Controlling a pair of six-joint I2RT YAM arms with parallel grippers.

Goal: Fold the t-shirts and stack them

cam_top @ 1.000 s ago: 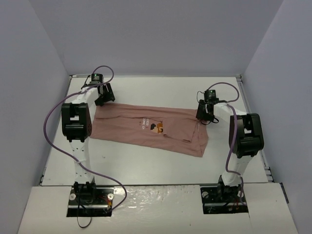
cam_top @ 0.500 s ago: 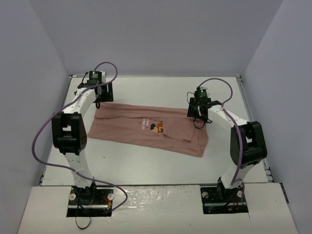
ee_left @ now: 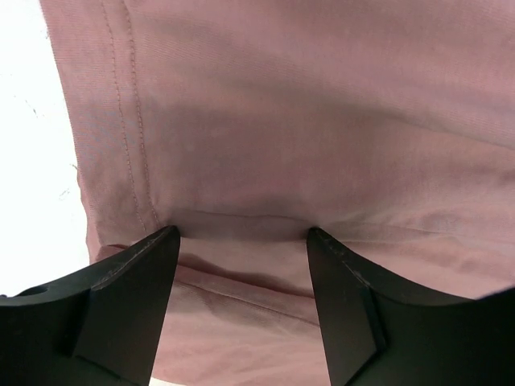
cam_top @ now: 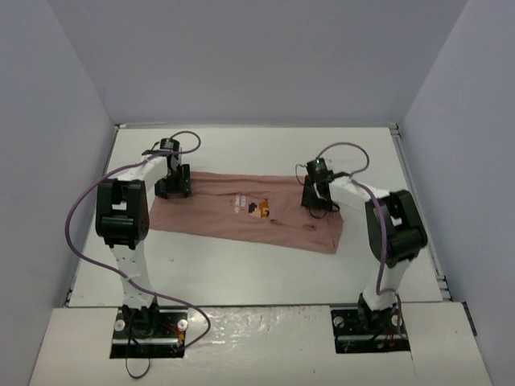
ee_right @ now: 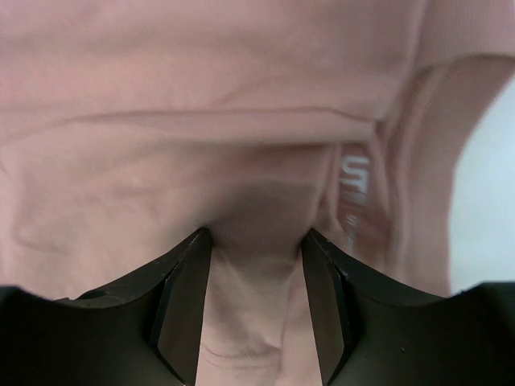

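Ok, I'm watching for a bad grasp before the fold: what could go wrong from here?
The left gripper stands open close to the stitched hem of the t-shirt, so a shallow bite might slip off. The right gripper straddles bunched cloth; it might catch only one layer, or too many, and fold crookedly.

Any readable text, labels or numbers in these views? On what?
"UT": white letters on a folded band of the t-shirt, right wrist view; the rest is blurred.
White chest lettering beside the chest graphic, top view: too small to read.
Nothing else readable.
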